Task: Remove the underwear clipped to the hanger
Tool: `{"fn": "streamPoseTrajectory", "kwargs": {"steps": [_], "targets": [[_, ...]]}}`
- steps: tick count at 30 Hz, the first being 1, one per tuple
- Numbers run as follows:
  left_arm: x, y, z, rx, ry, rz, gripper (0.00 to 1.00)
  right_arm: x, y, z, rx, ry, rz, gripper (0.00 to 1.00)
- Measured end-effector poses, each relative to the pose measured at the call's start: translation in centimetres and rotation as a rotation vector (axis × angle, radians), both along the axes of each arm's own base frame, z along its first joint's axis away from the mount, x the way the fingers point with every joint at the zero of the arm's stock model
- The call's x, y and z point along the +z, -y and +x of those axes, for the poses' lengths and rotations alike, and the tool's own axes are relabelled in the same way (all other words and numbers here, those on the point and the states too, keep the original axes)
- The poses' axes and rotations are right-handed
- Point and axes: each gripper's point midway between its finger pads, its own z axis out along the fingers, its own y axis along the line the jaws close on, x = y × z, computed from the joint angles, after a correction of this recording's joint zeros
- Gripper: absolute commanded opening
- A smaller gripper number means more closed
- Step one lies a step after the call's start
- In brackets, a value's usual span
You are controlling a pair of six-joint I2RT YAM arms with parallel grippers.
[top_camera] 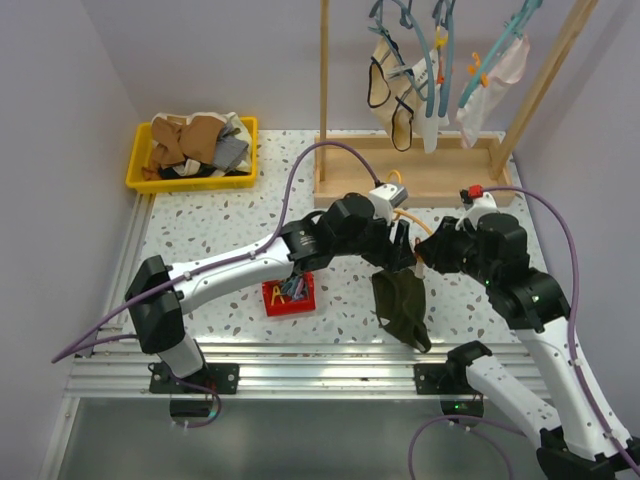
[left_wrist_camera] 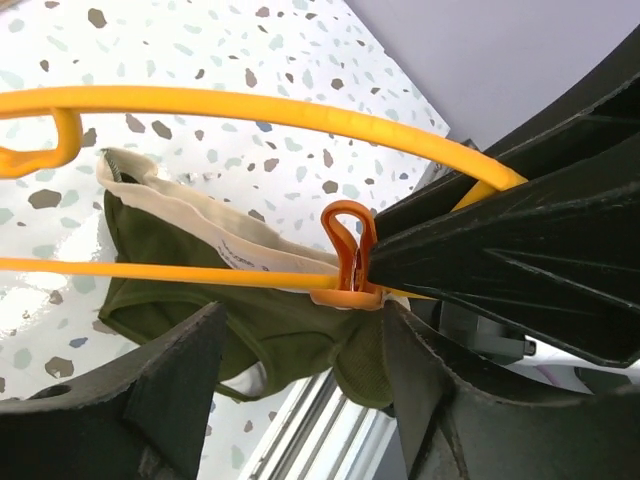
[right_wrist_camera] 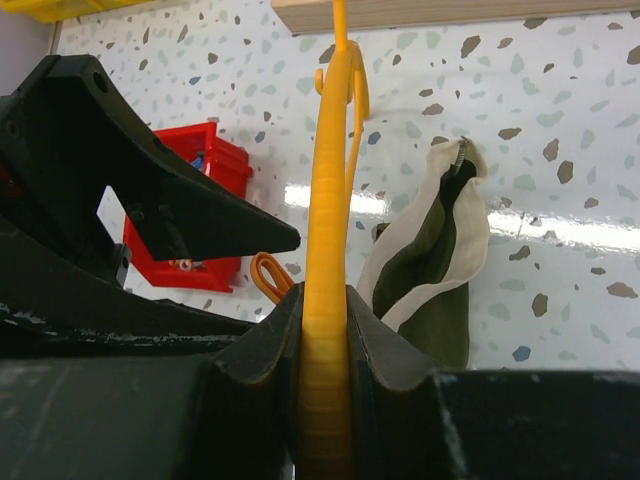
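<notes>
Left fingers (left_wrist_camera: 170, 400) flank the clip (left_wrist_camera: 348, 255) pinning underwear (left_wrist_camera: 270, 335) to the hanger (left_wrist_camera: 250, 105).

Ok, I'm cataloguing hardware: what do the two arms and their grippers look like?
The left arm and right arm have white tubular links, black joint housings and a trailing purple cable each. The fingers are matte black, wedge-shaped plastic. A red cap sits on the right wrist.

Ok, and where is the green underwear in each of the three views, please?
Top external: the underwear hangs low, right of centre, between the two arms.
Left wrist: lower centre, under the lower bar of the hanger, pinched by the orange clip.
Right wrist: right of centre, just beside the hanger.
Shared landmark: the yellow hanger, clearest in both wrist views.
</notes>
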Motion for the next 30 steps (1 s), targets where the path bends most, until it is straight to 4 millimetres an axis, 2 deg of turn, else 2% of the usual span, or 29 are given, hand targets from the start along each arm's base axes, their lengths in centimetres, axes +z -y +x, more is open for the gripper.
{"fn": "streamPoseTrajectory", "kwargs": {"steps": [4,9,13,18,21,22,23,25,30], "targets": [[-0.1,-0.3,0.8,0.034,0.032,0.015,0.63,0.1,0.0,0.0,0.002,-0.002,0.002,0.0],[0.1,-0.3,1.0,0.049,0.048,0.017,0.5,0.1,0.0,-0.1,0.003,-0.007,0.001,0.0],[-0.1,-0.8,2.0,0.091,0.056,0.03,0.35,0.1,0.0,-0.4,0.008,-0.01,0.006,0.0],[-1.1,-1.8,3.5,0.139,0.053,0.048,0.3,0.5,-0.3,-0.8,0.023,-0.007,0.02,0.0],[-2.0,-2.3,3.8,0.15,0.041,0.066,0.6,0.6,-0.2,-1.0,0.023,-0.009,0.02,0.0],[-2.2,-2.3,3.7,0.148,0.035,0.065,0.75,0.5,-0.2,-1.1,0.023,-0.01,0.019,0.0],[-2.2,-2.2,3.5,0.14,0.029,0.058,0.81,0.5,-0.2,-1.1,0.023,-0.013,0.018,0.0],[-1.8,-1.9,3.1,0.12,0.018,0.033,0.89,0.4,-0.1,-1.1,0.023,-0.017,0.017,0.0],[0.2,-1.7,2.1,0.072,0.027,-0.035,0.92,0.3,-0.1,-1.2,0.023,-0.02,0.016,0.0]]}}
